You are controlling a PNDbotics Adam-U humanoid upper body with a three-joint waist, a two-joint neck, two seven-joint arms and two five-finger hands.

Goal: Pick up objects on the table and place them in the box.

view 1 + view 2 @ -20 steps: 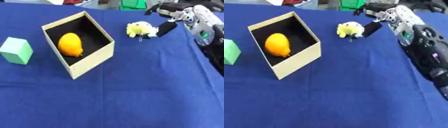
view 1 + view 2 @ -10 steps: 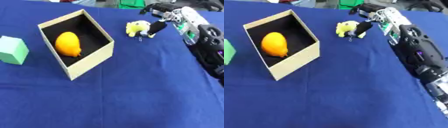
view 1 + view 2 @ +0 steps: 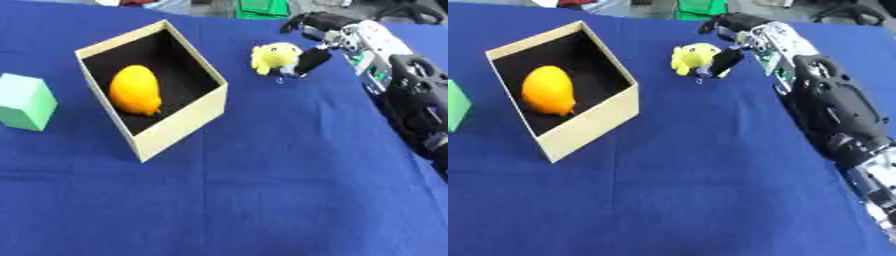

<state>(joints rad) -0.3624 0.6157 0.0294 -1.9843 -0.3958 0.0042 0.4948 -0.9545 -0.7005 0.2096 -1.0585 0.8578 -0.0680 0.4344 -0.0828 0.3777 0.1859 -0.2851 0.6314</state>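
Blue tablecloth (image 3: 262,190) fills almost the whole frame; only a strip of clutter along the top edge, too blurred to identify.

Right arm (image 3: 833,110): black with silver joints, enters from the lower right and runs diagonally up to the upper centre-right; it takes up most of the right side in the right eye view.

Box (image 3: 179,127): tan cardboard, open top, black inside, sits left of centre in the upper half, rotated so one corner points toward the bottom of the frame; upright on the cloth.

Orange fruit (image 3: 134,90): lemon-shaped, lies inside the box on the black floor, toward its left wall; already in the box.

Green cube (image 3: 24,101): pale green, at the left edge, on the cloth just outside the box's left side, apart from it; cut off by the frame edge in the right eye view.

Right hand (image 3: 317,46): at upper centre-right, fingers open beside the yellow toy; a dark finger (image 3: 310,61) is close to the toy's right side; not grasping it.

Yellow toy (image 3: 273,56): small plush-looking thing, upper centre, right of the box and clear of it; it rests on the cloth.
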